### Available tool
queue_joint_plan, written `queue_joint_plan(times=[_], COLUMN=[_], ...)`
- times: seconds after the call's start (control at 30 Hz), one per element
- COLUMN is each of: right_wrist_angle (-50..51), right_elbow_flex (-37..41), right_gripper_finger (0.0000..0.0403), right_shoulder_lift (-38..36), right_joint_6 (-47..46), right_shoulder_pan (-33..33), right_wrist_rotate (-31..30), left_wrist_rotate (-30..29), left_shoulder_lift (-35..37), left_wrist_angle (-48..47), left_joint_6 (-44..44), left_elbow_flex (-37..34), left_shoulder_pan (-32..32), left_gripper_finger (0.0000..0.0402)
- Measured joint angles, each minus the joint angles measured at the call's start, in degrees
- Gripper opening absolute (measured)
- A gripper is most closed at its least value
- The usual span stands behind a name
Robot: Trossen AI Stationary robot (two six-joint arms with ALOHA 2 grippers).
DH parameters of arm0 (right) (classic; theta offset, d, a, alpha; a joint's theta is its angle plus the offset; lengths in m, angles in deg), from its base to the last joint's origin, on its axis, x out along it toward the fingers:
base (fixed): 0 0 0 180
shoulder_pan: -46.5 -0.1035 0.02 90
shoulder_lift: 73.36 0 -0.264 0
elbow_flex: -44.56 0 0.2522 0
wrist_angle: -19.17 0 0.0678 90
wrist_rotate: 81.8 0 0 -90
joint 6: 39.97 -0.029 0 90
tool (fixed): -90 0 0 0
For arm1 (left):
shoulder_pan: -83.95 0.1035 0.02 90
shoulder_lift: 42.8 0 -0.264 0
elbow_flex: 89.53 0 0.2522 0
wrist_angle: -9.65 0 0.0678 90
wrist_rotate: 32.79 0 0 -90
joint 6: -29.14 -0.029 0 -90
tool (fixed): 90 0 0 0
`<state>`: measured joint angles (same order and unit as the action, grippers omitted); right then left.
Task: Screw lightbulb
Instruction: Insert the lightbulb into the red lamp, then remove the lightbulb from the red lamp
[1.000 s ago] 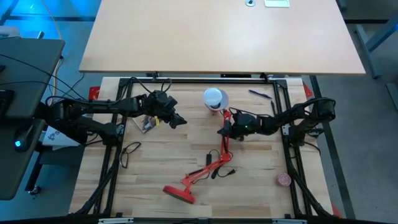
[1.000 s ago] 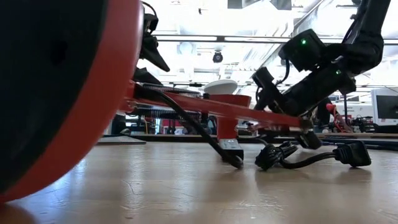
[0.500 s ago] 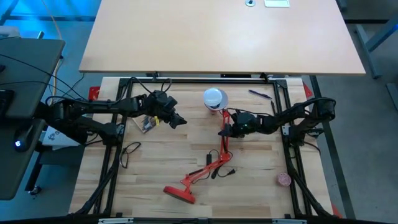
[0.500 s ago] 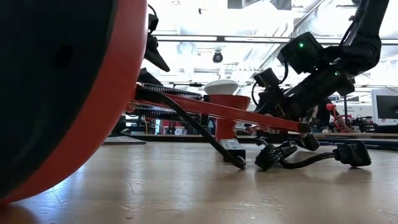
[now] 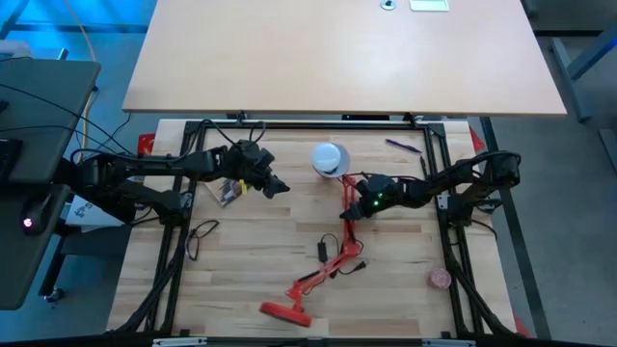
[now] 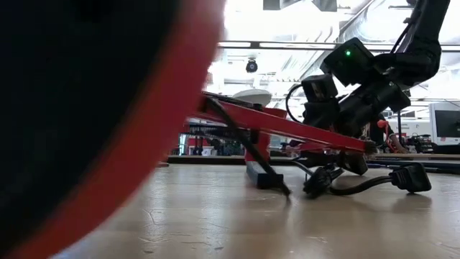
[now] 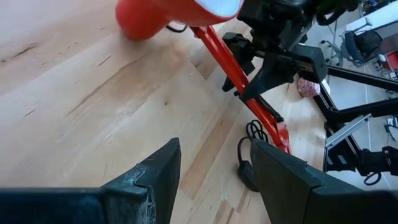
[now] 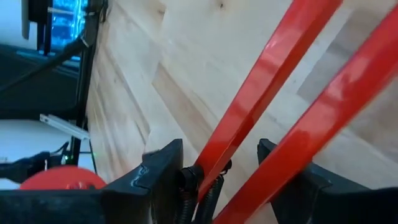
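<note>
A red desk lamp lies across the table, its base (image 5: pixel 284 310) near the front edge and its shade (image 5: pixel 330 159) at the far middle. A white dome (image 6: pixel 251 95), the lightbulb as far as I can tell, sits in the mouth of the red shade (image 7: pixel 155 15). My right gripper (image 5: pixel 353 200) is part open around the lamp's arm just below the shade. My left gripper (image 5: pixel 280 188) hangs open above the boards, left of the shade, with nothing between its fingers (image 7: pixel 155 168). My right gripper has the lamp's upper arm (image 8: pixel 249 130) between its two fingers, close to the shade end. Both red bars of the arm pass through the gap. The fingers (image 8: pixel 158 171) come from the table's right, slanting down, across the arm. The shade end is held up; the base rests on the table.
The lamp's black cord and plug (image 6: pixel 402 178) lie on the boards under my right arm. A small packet (image 5: pixel 228 191) lies below my left arm, a black cable loop (image 5: pixel 201 236) at the left, a purple pen (image 5: pixel 403 146) at the back right and a pink round thing (image 5: pixel 441 278) at the right.
My right gripper has rolled at the wrist while staying in place, still part open around the lamp's arm. The lamp has turned with it: its lower arm and base have swung toward the near edge, and the shade has shifted slightly toward the table's left.
</note>
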<state>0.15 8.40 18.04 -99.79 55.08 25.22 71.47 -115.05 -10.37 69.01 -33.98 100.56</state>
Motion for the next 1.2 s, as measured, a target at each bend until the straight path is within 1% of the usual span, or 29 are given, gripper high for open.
queue_joint_plan(times=[0.23, 0.47, 0.57, 0.77, 0.87, 0.93, 1.07, 1.2], right_wrist_angle=[0.03, -1.08, 0.34, 3.85, 6.47, 7.63, 10.97, 18.32], right_elbow_flex=[-0.04, -0.06, -0.11, -0.27, -0.33, -0.33, -0.17, -0.25], right_gripper_finger=[0.0195, 0.0201, 0.0231, 0.0339, 0.0376, 0.0386, 0.0389, 0.0390], right_shoulder_lift=[0.00, 0.00, 0.00, -1.09, -2.49, -3.32, -5.71, -8.76], right_joint_6=[-1.38, 1.05, 1.49, 1.85, 2.45, 2.04, 3.89, 4.45], right_shoulder_pan=[-0.07, -0.01, 0.15, 0.45, 0.98, 1.58, 2.92, 4.73], right_wrist_rotate=[-3.08, -6.58, -6.94, -5.22, -4.25, -3.35, -2.41, -2.02], left_wrist_rotate=[-0.30, -0.33, -0.34, -0.09, 0.01, 0.01, 0.01, 0.18], left_shoulder_lift=[0.00, 0.00, 0.02, 0.02, 0.02, 0.02, 0.02, 0.02], left_wrist_angle=[0.04, 0.07, 0.09, 0.12, 0.13, 0.11, 0.08, 0.04], left_joint_6=[0.60, 1.22, 1.67, 1.63, 1.60, 1.58, 1.55, 1.31], left_elbow_flex=[0.01, 0.00, 0.00, -0.01, 0.01, -0.01, 0.00, 0.01], left_shoulder_pan=[0.70, 2.35, 2.95, 3.64, 3.68, 3.68, 3.68, 3.68], left_gripper_finger=[0.0184, 0.0184, 0.0184, 0.0184, 0.0184, 0.0184, 0.0184, 0.0184])
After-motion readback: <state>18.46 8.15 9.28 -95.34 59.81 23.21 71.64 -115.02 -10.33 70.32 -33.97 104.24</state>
